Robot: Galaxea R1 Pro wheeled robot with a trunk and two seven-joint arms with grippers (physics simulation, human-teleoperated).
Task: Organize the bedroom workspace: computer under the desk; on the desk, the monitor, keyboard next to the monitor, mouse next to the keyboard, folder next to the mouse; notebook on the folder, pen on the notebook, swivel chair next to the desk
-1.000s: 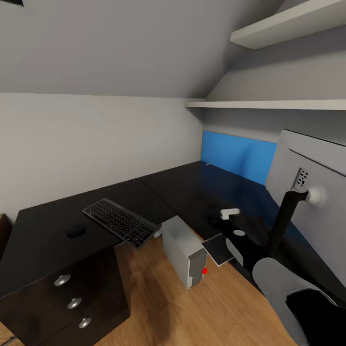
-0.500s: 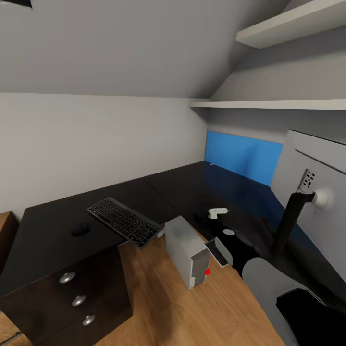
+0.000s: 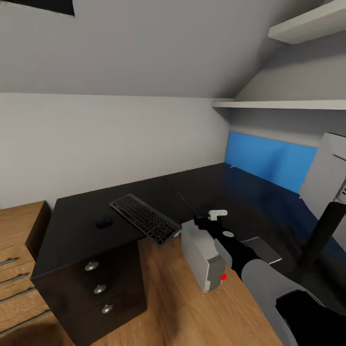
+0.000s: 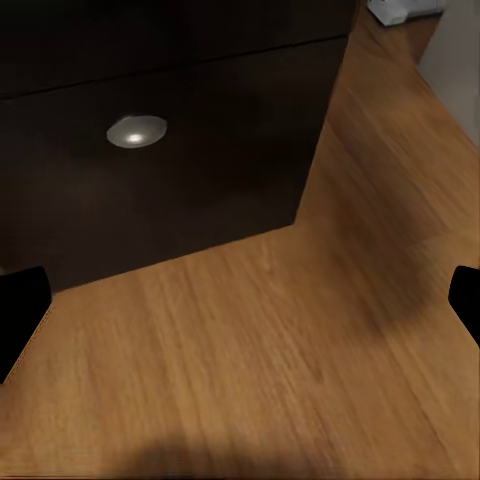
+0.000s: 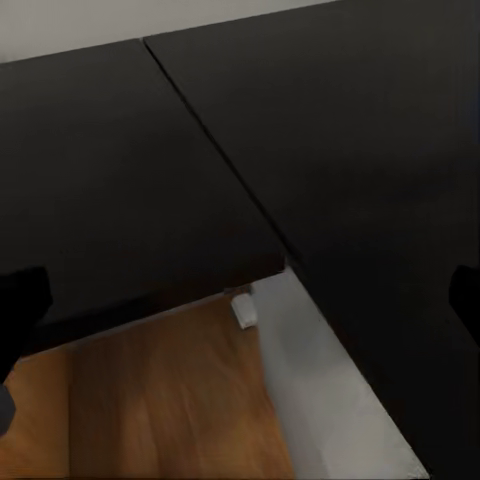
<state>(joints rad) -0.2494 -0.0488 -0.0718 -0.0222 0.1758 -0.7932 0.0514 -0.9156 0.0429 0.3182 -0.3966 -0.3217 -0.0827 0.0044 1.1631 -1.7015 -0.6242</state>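
Desk (image 3: pixel 96 230): keyboard (image 3: pixel 144 218) and mouse (image 3: pixel 104 222) on top, well beyond right gripper (image 5: pixel 240 300), whose 2 fingers are spread, empty. Computer (image 3: pixel 204 259) below them. Left gripper (image 4: pixel 240 300) likewise spread, empty. Outstanding: folder, notebook, pen, chair.

A wooden floor (image 3: pixel 168 298) with warm, light planks ran beneath the furniture; the same boards showed in the left wrist view (image 4: pixel 270 350) and in the right wrist view (image 5: pixel 150 400). At the far left stood a light wooden chest (image 3: pixel 19 269) with long bar handles on its drawer fronts. A plain pale wall (image 3: pixel 110 139) rose behind, meeting a grey sloped ceiling (image 3: pixel 158 48) above it. Two white shelves were fixed on the right wall: a lower shelf (image 3: pixel 283 104) and an upper shelf (image 3: pixel 307 24) well above it. A dark rectangular patch (image 3: pixel 43 5), cut by the frame's edge, sat on the ceiling; what it was could not be told.
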